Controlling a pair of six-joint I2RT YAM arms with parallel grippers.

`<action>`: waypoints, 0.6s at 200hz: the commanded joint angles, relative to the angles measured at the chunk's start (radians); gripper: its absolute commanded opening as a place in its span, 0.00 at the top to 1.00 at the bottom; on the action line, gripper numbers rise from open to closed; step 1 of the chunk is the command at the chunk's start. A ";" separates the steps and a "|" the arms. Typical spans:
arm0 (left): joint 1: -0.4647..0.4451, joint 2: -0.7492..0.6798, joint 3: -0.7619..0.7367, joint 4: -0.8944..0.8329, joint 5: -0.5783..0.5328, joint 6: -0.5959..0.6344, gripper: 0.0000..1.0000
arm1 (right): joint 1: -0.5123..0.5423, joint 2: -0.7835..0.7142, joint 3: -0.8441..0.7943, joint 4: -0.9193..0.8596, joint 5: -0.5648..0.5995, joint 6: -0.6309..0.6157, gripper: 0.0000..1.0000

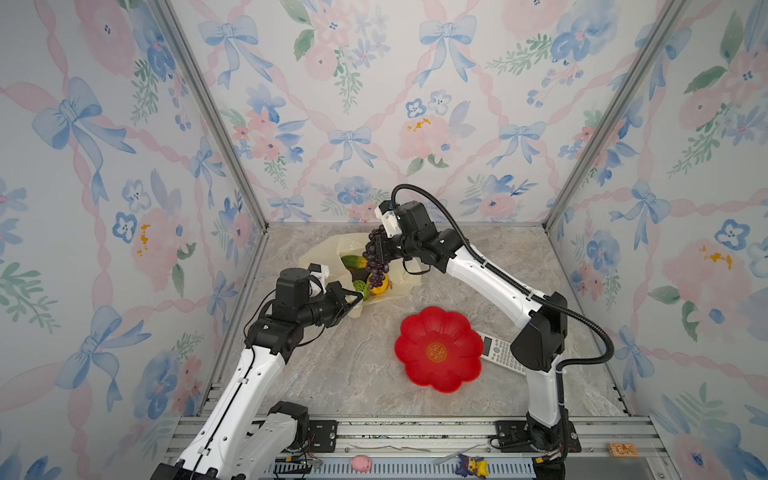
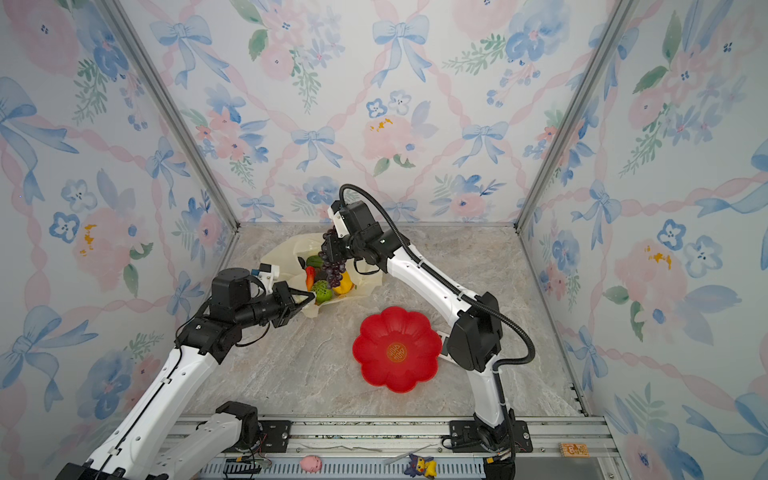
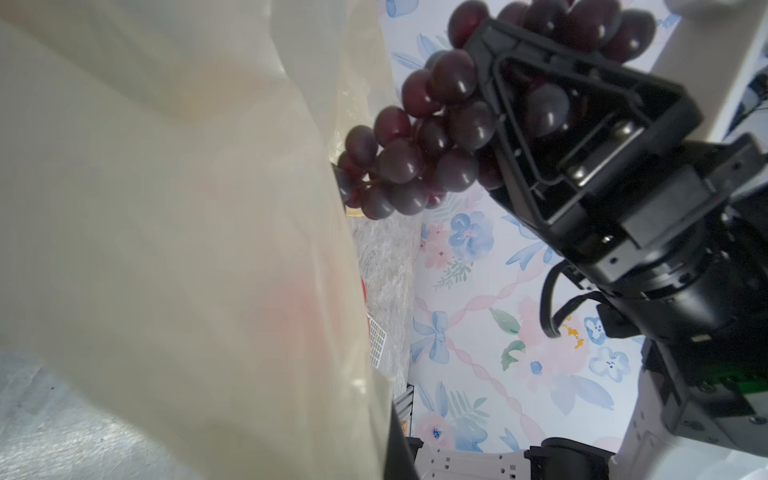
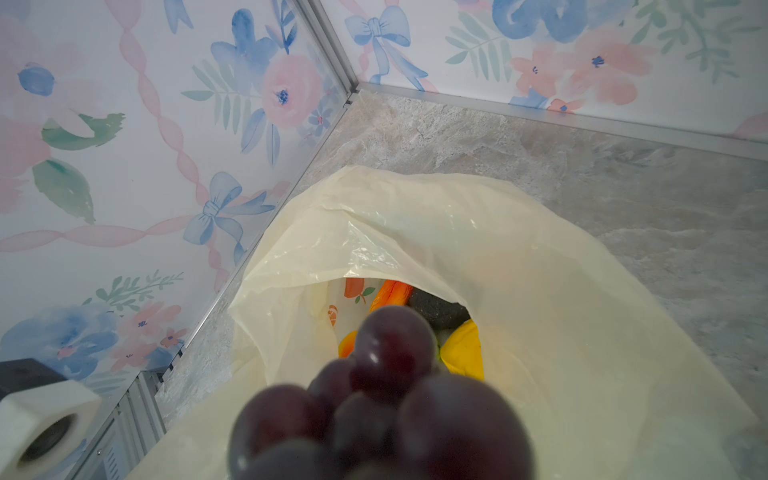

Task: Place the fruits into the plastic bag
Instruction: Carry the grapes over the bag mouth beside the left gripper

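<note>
The pale-yellow plastic bag [image 1: 320, 253] [image 2: 286, 253] lies at the back left of the table with its mouth held up. My left gripper [image 1: 353, 298] [image 2: 307, 297] is shut on the bag's near edge, and the film [image 3: 166, 208] covers about the left half of the left wrist view. My right gripper [image 1: 380, 247] [image 2: 330, 247] holds the purple grape bunch [image 1: 376, 262] [image 3: 415, 166] [image 4: 386, 395], which hangs over the bag's opening. Inside the bag lie a yellow fruit [image 4: 463, 353], a dark avocado [image 4: 436, 307], a green ball [image 2: 323, 291] and a red-yellow mango [image 2: 310, 276].
A red flower-shaped dish [image 1: 438, 349] sits in front of the bag, right of centre. A calculator [image 1: 500, 351] lies beside it under the right arm. Small toys [image 1: 360, 462] rest on the front rail. Patterned walls close in the left, back and right.
</note>
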 commanded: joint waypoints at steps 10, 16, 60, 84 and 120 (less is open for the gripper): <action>0.019 0.019 0.051 -0.004 0.038 0.002 1.00 | 0.021 0.064 0.041 0.076 -0.051 0.048 0.69; 0.022 0.022 0.057 -0.005 0.040 0.000 1.00 | 0.022 0.073 0.041 0.079 -0.055 0.051 0.69; 0.046 0.062 0.103 -0.004 0.050 0.003 1.00 | 0.025 0.123 0.031 0.092 -0.096 0.063 0.68; 0.047 0.091 0.119 -0.004 0.055 0.012 1.00 | 0.030 0.150 0.036 0.087 -0.128 0.064 0.68; 0.047 0.123 0.135 0.005 0.057 0.017 1.00 | 0.038 0.196 0.077 0.044 -0.156 0.041 0.67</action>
